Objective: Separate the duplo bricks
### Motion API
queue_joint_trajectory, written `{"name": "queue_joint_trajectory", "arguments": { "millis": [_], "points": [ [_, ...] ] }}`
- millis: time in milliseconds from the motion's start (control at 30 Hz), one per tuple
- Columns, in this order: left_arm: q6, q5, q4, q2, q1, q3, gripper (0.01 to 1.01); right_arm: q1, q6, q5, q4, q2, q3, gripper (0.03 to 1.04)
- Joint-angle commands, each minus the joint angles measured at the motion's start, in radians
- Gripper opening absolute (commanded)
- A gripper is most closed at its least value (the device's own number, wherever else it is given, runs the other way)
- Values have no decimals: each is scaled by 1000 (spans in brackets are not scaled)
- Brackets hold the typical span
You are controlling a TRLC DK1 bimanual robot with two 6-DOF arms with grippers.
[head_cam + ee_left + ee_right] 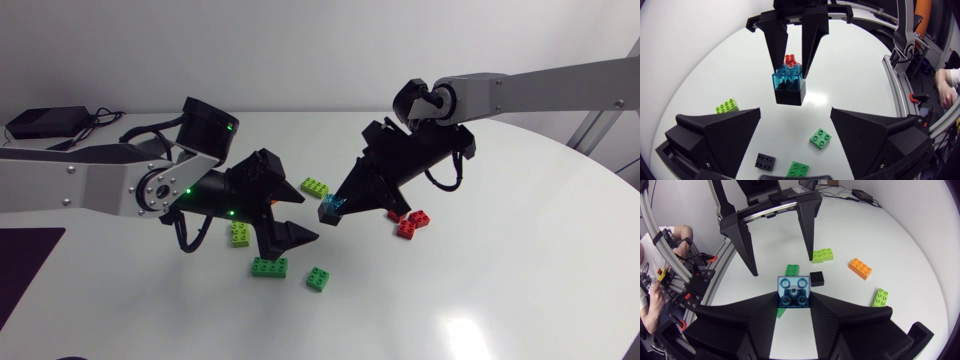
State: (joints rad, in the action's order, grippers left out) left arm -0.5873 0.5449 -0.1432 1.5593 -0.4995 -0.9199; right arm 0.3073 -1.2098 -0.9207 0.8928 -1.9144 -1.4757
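My right gripper [333, 205] is shut on a clear blue brick [331, 207] held above the table. In the left wrist view that blue brick [787, 79] sits stuck on top of a black brick [790, 94], with the right gripper [790, 70] pinching the blue one from two sides. My left gripper [308, 218] stands open just short of the stack, its broad fingers [722, 132] spread wide and touching nothing. From the right wrist view the blue brick [794, 291] fills the gap of the right gripper [794, 302], and the left gripper [782, 265] faces it.
Loose on the table lie red bricks [410, 222], lime bricks [314, 186] [241, 234], green bricks [269, 266] [319, 279], an orange brick [860, 268] and a small black brick [817, 278]. A black box with cables [45, 122] sits at the far left.
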Motion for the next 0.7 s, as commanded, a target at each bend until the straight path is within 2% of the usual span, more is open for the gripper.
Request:
{"name": "queue_joint_trajectory", "arguments": {
  "millis": [0, 667],
  "points": [
    [-28, 20, -16, 5, -4, -17, 974, -7, -43, -21, 23, 31, 32, 272],
    [-29, 52, -35, 74, -37, -96, 957, -5, -66, -60, 37, 54, 71, 272]
  ]
}}
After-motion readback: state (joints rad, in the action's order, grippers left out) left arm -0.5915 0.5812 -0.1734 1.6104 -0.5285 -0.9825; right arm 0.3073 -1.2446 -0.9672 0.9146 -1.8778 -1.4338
